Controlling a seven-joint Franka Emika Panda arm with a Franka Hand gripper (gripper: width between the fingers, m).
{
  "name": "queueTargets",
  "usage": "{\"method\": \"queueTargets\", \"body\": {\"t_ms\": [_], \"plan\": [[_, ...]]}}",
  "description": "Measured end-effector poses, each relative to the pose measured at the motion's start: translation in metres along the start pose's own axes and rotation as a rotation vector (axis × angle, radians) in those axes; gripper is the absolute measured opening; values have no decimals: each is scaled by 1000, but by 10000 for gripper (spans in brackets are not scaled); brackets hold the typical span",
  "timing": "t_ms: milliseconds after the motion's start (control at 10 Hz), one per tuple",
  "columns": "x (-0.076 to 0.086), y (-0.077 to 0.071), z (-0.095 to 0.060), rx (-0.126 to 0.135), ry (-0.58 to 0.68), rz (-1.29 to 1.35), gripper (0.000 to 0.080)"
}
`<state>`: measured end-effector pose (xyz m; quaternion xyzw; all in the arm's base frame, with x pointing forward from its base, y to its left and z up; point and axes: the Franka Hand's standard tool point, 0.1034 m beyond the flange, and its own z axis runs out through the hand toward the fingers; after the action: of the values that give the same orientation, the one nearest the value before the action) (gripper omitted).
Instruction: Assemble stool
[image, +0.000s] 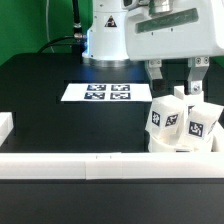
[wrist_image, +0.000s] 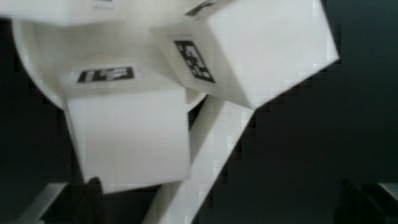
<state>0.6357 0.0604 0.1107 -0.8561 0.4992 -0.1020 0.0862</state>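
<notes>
stool (image: 180, 128) – exterior view's right | marker board (image: 98, 92) – its left, behind

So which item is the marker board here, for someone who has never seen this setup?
Start at the robot's white base at the back of the black table. Right in front of it lies the marker board, a thin flat white sheet printed with black square tags. Unlike the blocky tagged stool parts under the fingers, it lies completely flat.

Black table (image: 40, 100) w/ white border rails (image: 70, 163), marker board (image: 97, 92), green backdrop (image: 30, 25).
</notes>
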Motion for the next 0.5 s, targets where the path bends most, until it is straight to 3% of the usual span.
{"method": "queueTargets", "body": {"t_ms": [200,500], "plan": [[0,1,1,-3,0,-99,649],[8,4,2,-13,40,-618,649]]}}
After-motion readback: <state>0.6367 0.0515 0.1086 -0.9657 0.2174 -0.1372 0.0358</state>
